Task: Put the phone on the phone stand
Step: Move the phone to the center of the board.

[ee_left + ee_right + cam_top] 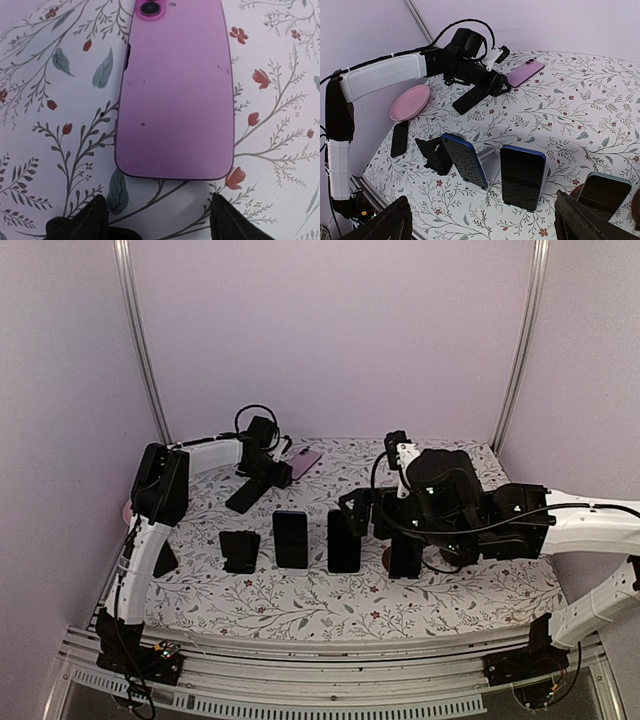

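Closest to us in the left wrist view are the two dark fingertips (95, 217) of the left gripper (157, 220). They are spread apart and grip nothing. The pink phone (175, 90) lies face down on the flowered tablecloth (50, 125) just ahead of them, not touching either tip, its camera lens at the far end.

We take the empty black phone stand (240, 550) as our mark. The pink phone sits well beyond that stand, toward the back wall and slightly to its right. Between the stand and the pink phone lies a flat black object (247, 495). Right of the stand, three dark-screened phones (291, 538) stand propped in a row. Left of the stand and farther back we see a pink plate (410, 102). The right gripper (480, 212) hangs right of the stand, near that row, its jaws released wide with nothing between them.
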Robot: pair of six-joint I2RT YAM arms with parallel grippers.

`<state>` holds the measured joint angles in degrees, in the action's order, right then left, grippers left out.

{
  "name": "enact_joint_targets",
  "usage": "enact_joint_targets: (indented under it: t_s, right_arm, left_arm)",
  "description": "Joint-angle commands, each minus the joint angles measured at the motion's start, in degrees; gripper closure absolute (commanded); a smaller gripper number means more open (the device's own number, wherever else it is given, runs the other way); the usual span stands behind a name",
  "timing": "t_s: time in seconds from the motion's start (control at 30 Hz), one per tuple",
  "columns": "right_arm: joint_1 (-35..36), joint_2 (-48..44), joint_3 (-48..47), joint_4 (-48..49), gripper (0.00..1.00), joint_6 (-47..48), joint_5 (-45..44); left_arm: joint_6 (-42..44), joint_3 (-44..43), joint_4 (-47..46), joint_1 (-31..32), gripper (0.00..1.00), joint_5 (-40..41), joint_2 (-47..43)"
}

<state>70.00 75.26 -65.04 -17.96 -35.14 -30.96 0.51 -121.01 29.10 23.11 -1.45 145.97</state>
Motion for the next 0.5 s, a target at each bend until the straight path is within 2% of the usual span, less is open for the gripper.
enact_joint_targets:
  t_s: [0.0,0.1,0.2,0.33,0.47]
  right_arm:
    - [-0.3,-1.44,0.55,0.66,0.01,-0.55,-0.55]
    - [-0.33,-1.36,0.53,0.54,0.01,-0.63,-0.84]
    - [-0.38,-1.21,0.46,0.55,0.01,-0.63,-0.94]
    - [-0.39,-0.78,0.04,0.46,0.01,-0.55,-1.18]
    - [-0.47,-0.44,-0.39,0.47,0.01,-0.07,-1.32]
  left_arm:
    - [0.55,-0.5,-1.09,0.83,0.25,-2.59,-1.57]
    - [0.81,-1.79,-2.53,1.04,0.12,-3.23,-1.15]
    - [1.24,-6.73,-0.49,1.05,0.04,-2.21,2.1]
    - [1.65,-16.57,3.8,1.25,0.03,-1.18,8.57]
    - [0.8,-18.41,4.06,1.17,0.03,-1.14,11.46]
